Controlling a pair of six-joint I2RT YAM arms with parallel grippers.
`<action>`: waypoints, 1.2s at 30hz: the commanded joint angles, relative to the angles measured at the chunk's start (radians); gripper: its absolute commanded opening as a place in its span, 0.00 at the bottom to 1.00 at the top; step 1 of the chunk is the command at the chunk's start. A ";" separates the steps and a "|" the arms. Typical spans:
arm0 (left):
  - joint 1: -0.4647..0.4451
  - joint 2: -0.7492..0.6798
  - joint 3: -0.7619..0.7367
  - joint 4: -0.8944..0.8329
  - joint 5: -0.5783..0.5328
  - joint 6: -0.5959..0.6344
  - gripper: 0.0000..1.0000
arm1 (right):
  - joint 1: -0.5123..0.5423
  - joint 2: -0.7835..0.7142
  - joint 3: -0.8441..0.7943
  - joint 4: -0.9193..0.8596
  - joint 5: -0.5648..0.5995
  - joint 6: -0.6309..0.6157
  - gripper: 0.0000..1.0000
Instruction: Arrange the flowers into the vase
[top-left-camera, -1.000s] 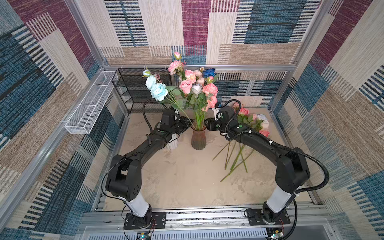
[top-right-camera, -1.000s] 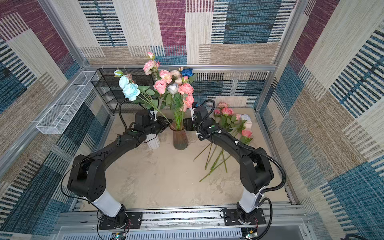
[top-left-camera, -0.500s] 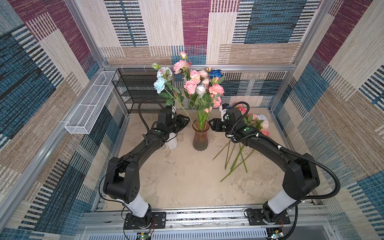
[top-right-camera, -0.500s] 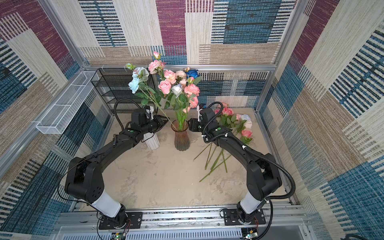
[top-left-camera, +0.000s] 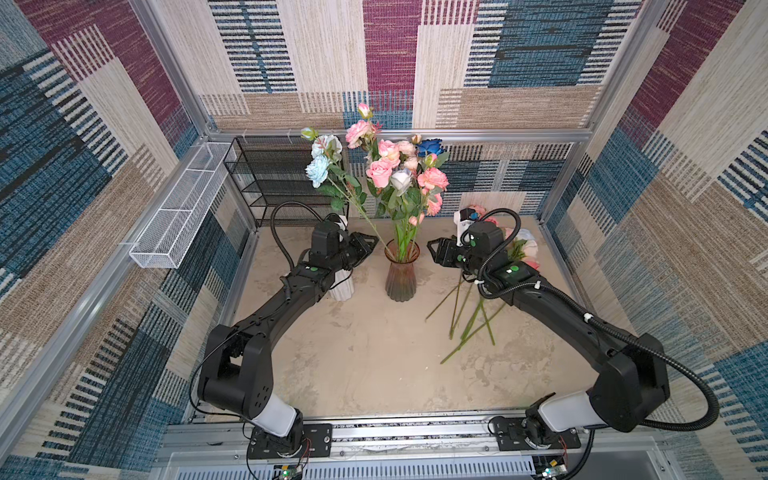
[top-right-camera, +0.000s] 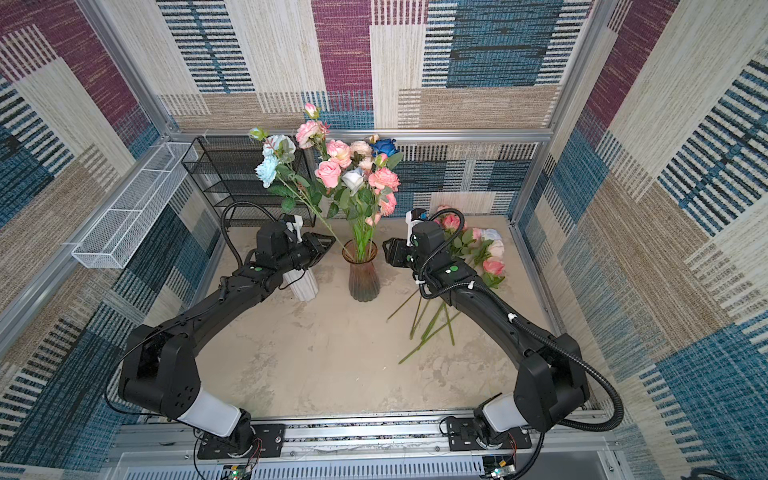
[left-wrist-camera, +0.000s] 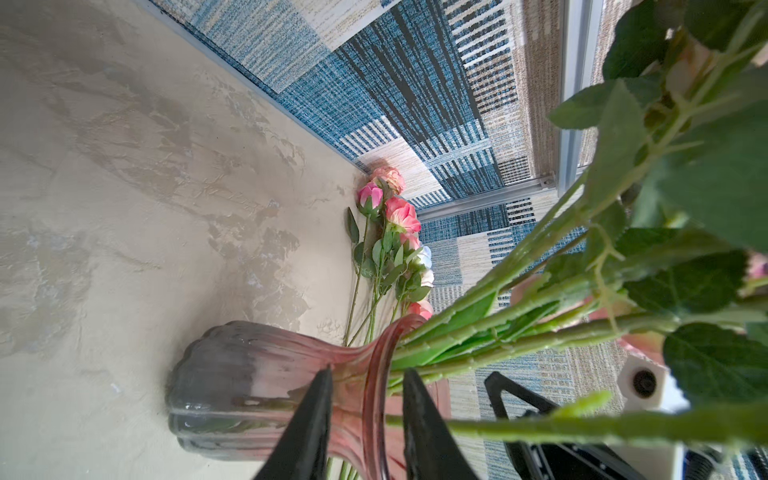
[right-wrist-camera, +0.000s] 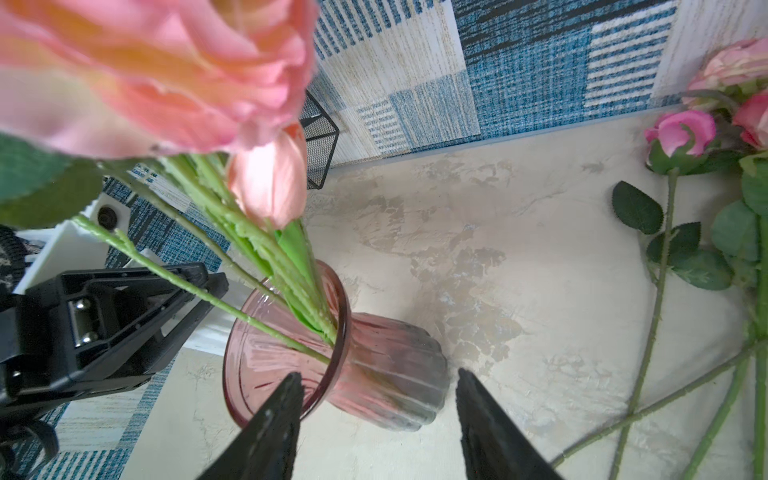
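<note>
**Left gripper (top-left-camera: 371, 243) and right gripper (top-left-camera: 432, 251) flank the vase (top-left-camera: 400, 274), both empty.**
The left's jaws stand slightly parted, the right's wide. Loose flowers (top-right-camera: 493, 266) lie on the bench (top-left-camera: 365, 353) beside the right arm, blooms toward the back wall and stems pointing frontward. They are likeliest the right gripper's pick.

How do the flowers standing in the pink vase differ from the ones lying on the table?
The flowers in the vase stand up, stems gathered in the pink vase; the flowers on the table lie flat, stems fanned out. The vase bunch includes a deep blue bloom and a pale blue bloom; the table ones look pink and whitish. Both have green leafy stems and pink blooms.
</note>
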 joint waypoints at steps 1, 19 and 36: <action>-0.006 -0.029 -0.032 0.063 0.005 -0.044 0.31 | 0.000 -0.046 -0.025 0.048 0.015 0.033 0.62; -0.118 -0.332 -0.226 0.052 0.000 -0.122 0.44 | 0.000 -0.186 -0.108 0.037 0.050 0.051 0.65; -0.072 -0.467 0.059 -0.828 -0.444 0.585 0.78 | 0.001 -0.277 -0.215 0.083 -0.008 0.035 0.70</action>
